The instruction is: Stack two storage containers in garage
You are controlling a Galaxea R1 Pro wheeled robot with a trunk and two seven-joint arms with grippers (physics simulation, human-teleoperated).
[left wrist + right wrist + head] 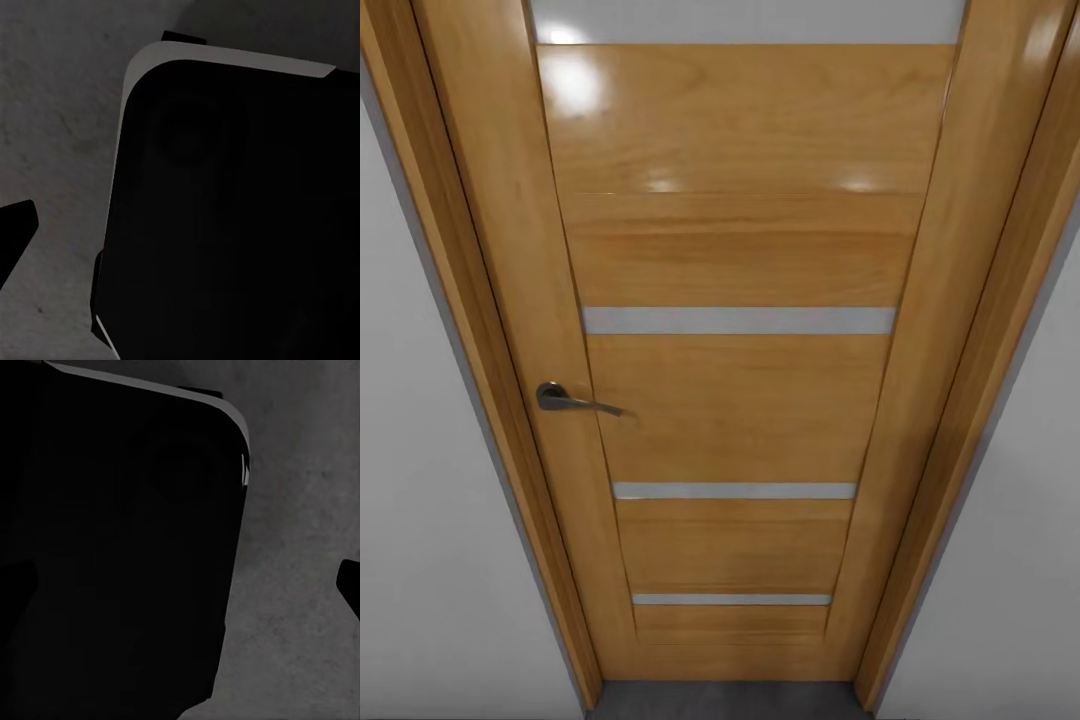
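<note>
Facing a closed wooden door [735, 380] with a grey lever handle [575, 399] at its left edge — in transit, no containers seen. Wrist views: dark robot base [232, 225] over grey concrete floor [52, 120] — arms hanging down; grip state impossible to tell.

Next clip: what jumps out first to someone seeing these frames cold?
A closed wooden door fills the head view, its honey-coloured panels split by pale horizontal strips, with a dark lever handle on its left side and white walls either side. Both wrist views look down on a dark grey floor partly blocked by a large black rounded body.
</note>
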